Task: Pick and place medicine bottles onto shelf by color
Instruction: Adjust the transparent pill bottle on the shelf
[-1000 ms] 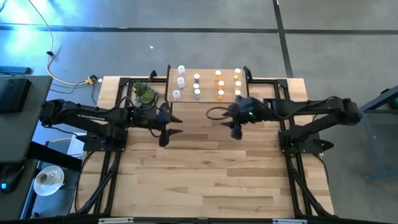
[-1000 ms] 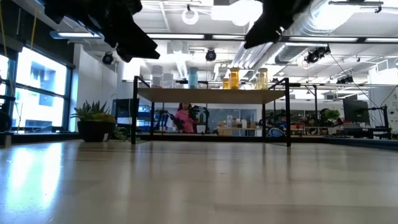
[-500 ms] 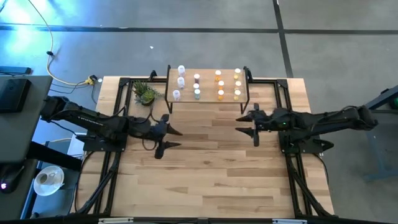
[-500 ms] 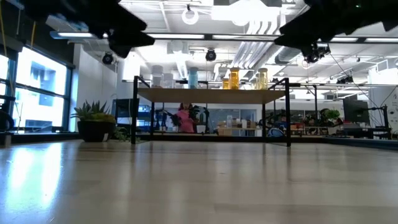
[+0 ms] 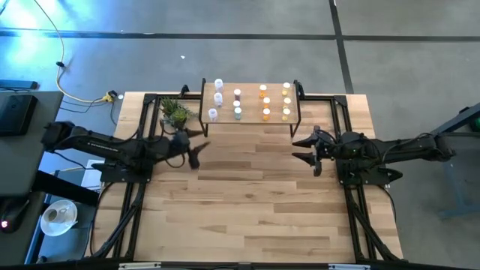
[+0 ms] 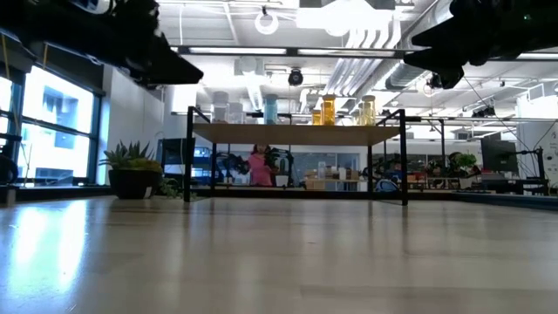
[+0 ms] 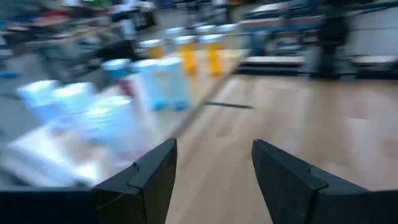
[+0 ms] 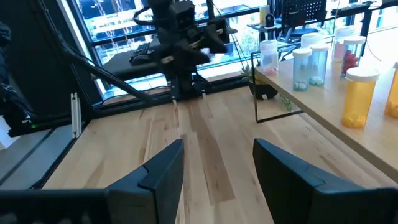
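The light-wood shelf on thin black legs stands at the table's far middle. On it the medicine bottles stand in columns: pale pink-white ones at the left, white and teal ones, orange ones, yellow ones. They also show in the low view. My left gripper is open and empty, in front of the shelf's left end. My right gripper is open and empty, in front of the shelf's right end. Both hang above the table.
A small green potted plant stands on the table just left of the shelf. The wide wood-plank tabletop lies bare in front of both grippers. The black frame rails run along the table's left and right sides.
Both arms have drawn back from the middle of the table toward their own sides. My left gripper has gone toward the left edge and a little toward the far edge. My right gripper has gone toward the right edge. The bottles have stayed on the shelf.
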{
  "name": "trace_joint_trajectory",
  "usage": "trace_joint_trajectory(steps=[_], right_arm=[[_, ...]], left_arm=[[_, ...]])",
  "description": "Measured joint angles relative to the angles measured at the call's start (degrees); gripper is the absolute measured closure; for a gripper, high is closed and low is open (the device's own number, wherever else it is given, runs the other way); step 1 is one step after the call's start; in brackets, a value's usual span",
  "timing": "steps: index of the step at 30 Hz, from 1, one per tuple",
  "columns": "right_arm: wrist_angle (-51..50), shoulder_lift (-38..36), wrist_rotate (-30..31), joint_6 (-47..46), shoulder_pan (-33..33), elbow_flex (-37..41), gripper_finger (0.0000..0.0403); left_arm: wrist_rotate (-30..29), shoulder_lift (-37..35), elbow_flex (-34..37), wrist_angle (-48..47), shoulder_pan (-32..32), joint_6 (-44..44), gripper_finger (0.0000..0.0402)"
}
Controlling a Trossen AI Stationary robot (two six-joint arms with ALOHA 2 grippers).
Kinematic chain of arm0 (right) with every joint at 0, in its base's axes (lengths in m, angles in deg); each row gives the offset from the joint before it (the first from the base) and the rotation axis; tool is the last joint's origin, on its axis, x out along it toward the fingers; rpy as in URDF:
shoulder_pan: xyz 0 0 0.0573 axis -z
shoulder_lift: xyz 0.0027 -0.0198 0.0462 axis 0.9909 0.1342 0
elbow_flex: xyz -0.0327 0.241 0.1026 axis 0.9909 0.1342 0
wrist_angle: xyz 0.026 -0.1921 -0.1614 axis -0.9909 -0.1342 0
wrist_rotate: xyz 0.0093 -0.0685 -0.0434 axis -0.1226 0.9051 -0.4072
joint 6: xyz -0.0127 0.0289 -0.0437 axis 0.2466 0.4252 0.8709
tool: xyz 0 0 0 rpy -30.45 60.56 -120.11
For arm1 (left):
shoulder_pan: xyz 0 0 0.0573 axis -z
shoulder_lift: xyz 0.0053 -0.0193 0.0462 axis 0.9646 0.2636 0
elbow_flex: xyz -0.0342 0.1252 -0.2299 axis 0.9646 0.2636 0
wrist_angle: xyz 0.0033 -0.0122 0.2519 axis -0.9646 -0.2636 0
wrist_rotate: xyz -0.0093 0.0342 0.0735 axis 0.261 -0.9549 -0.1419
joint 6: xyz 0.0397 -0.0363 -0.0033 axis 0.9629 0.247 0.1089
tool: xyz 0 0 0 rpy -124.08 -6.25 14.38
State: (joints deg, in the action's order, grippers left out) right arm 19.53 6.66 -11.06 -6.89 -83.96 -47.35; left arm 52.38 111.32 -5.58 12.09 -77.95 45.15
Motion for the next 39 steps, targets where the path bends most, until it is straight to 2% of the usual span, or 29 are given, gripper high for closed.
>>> trace_joint_trajectory(steps=[4, 17, 24, 39], right_arm=[[0.19, 0.06, 0.00, 0.02, 0.00, 0.00, 0.0219], [0.08, 0.09, 0.05, 0.44, 0.00, 0.00, 0.0219], [0.05, 0.09, 0.04, 0.44, 0.00, 0.00, 0.0219], [-0.03, 0.11, 0.04, 0.44, 0.00, -0.02, 0.0219]], left_arm=[[-4.10, 0.25, 0.00, 0.33, -3.71, 1.63, 0.0202], [-5.36, 5.83, -0.02, 6.83, -14.06, 1.85, 0.0202], [-5.34, 9.58, -0.07, 10.05, -16.12, 1.85, 0.0202], [-5.92, 17.81, -4.98, 10.35, -17.01, 1.89, 0.0202]])
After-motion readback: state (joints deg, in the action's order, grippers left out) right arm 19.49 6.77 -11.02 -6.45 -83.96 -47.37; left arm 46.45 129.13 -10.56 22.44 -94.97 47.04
